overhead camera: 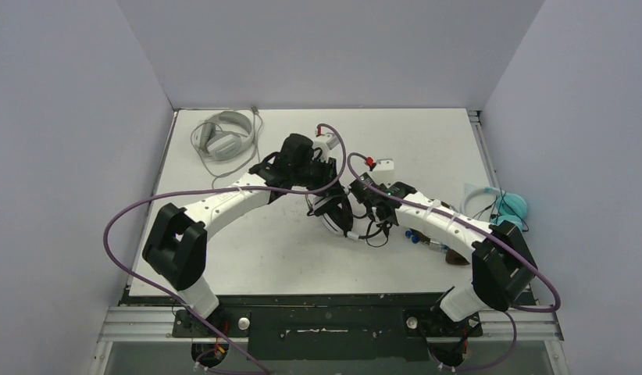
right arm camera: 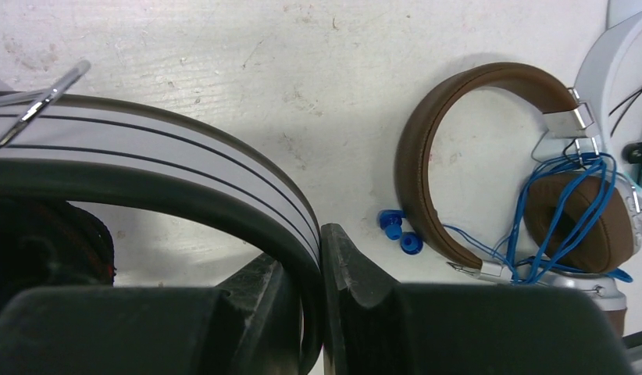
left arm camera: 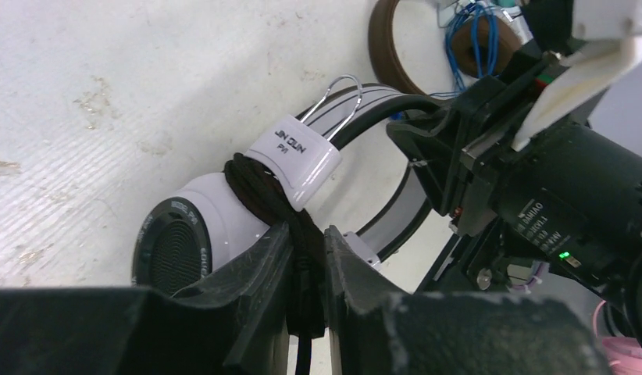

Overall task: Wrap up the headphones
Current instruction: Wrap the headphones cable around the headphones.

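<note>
Winding is partway: black cable [left arm camera: 255, 191] already loops the black-and-white headset [left arm camera: 201, 223] at mid-frame, its tail pinched between the narrow fingers of the left gripper [left arm camera: 306, 262]; the right gripper [right arm camera: 318, 269] clamps the headband [right arm camera: 185, 160]. Grey headset [overhead camera: 224, 137], upper left in the top view, seems loose-corded. Slider [left arm camera: 298, 160] reads "JIN QUN"; smaller print below is unclear.

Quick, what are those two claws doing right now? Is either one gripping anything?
Left gripper: closed on the black cable.
Right gripper: closed on the headband of the black-and-white headphones.
</note>
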Robot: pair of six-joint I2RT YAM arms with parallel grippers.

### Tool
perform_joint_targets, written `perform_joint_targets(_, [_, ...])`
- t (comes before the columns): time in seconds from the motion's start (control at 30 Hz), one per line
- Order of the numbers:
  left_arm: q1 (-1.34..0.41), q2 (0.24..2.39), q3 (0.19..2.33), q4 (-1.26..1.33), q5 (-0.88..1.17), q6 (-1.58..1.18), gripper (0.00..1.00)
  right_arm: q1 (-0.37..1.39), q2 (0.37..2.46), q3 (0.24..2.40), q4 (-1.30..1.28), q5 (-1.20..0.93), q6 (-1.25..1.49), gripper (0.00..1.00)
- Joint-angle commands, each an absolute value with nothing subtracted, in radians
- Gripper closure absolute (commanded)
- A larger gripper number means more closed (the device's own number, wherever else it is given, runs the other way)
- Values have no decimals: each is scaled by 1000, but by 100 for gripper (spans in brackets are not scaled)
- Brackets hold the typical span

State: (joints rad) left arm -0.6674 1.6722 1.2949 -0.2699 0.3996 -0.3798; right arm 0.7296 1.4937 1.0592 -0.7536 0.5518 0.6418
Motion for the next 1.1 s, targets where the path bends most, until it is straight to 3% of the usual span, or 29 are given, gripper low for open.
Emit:
perform_joint_targets(0.0, [-684,1622,1226,-112,588,-496,79,685,1428,1065,-568,536,719,100])
perform_joint_targets(0.17, [-675,1625,1225,-96,610,-508,77,688,1419,1055,-538,556,714,100])
perform_joint_targets(0.37, [-706,1644,1426,-459,247,-304,76,683,1436,1029,-522,610,696,100])
perform_joint_targets(0.77, [-699,1628,1304,-293,533,-418,57,674,1450,1034,-461,581,677,100])
perform_joint_targets(0.87, [-689,1612,1307,-303,512,-412,61,675,1450,1032,-450,574,671,100])
perform_joint_targets(1.0, [-689,1601,1298,-300,523,-402,81,671,1443,1028,-447,562,670,100])
perform_joint_targets(1.07, [-692,1607,1278,-278,554,-413,80,664,1438,1028,-443,550,671,100])
